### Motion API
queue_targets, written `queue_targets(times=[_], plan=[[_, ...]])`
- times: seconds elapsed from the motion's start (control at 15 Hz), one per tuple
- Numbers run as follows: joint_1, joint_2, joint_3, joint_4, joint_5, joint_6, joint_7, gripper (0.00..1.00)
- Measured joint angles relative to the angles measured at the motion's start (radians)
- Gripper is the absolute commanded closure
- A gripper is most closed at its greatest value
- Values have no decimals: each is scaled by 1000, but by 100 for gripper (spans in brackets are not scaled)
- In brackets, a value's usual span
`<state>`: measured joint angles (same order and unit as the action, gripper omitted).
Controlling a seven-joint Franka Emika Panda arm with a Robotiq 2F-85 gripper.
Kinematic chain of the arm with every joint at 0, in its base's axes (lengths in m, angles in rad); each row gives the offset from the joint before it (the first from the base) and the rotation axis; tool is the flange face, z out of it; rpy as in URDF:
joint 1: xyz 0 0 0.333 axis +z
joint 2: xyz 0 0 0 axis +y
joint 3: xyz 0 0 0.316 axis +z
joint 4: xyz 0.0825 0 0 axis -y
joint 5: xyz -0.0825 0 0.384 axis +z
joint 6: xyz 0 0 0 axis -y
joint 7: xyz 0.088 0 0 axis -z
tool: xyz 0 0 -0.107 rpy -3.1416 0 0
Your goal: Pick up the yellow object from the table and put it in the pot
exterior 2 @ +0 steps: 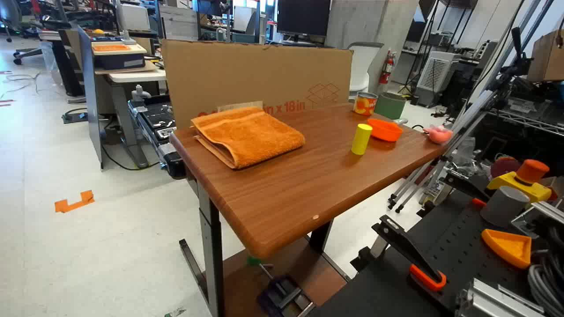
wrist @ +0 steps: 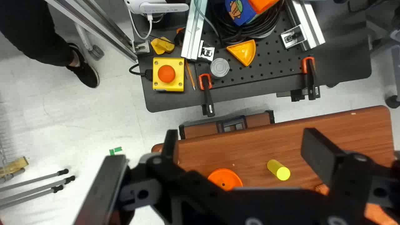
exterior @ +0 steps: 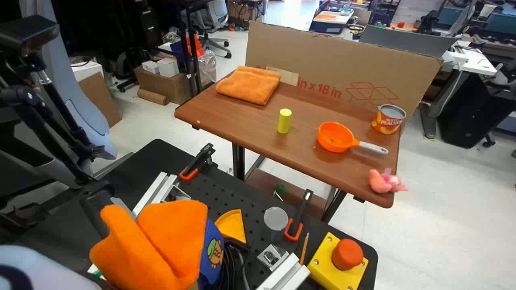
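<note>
The yellow object (exterior: pixel 284 121) is a small upright yellow-green cylinder. It stands on the brown wooden table (exterior: pixel 242 117), also seen in an exterior view (exterior 2: pixel 361 139). The pot (exterior: pixel 335 137) is a round bright-orange toy pan with a grey-tipped handle. It sits on the table beside the cylinder and shows also in an exterior view (exterior 2: pixel 384 130). My gripper (wrist: pixel 242 145) is wide open and empty, above the table in the wrist view. There the cylinder (wrist: pixel 279 170) shows between the fingers, and the pot (wrist: pixel 225 178) is partly hidden by the gripper. The gripper is out of both exterior views.
An orange folded cloth (exterior: pixel 249 85) lies at one end of the table. A peach can (exterior: pixel 388 119) and a pink toy (exterior: pixel 386 181) are near the pot. A cardboard panel (exterior: pixel 346 64) stands along the far edge. A black bench (exterior: pixel 225 197) with clamps faces the table.
</note>
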<state>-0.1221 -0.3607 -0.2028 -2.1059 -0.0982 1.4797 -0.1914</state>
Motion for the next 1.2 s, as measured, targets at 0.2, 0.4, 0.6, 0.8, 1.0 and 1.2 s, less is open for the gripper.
queue_targets(times=[0.2,0.4,0.6,0.8,1.0,1.2], plan=[[0,0,0,0,0,0,0,0],[0,0,0,0,0,0,0,0],[0,3,3,0,24,6,35,0],[2,22,24,-10,71,64,120,0],[6,78,71,-48,119,231,273,0],[15,182,126,-103,125,464,444,0]])
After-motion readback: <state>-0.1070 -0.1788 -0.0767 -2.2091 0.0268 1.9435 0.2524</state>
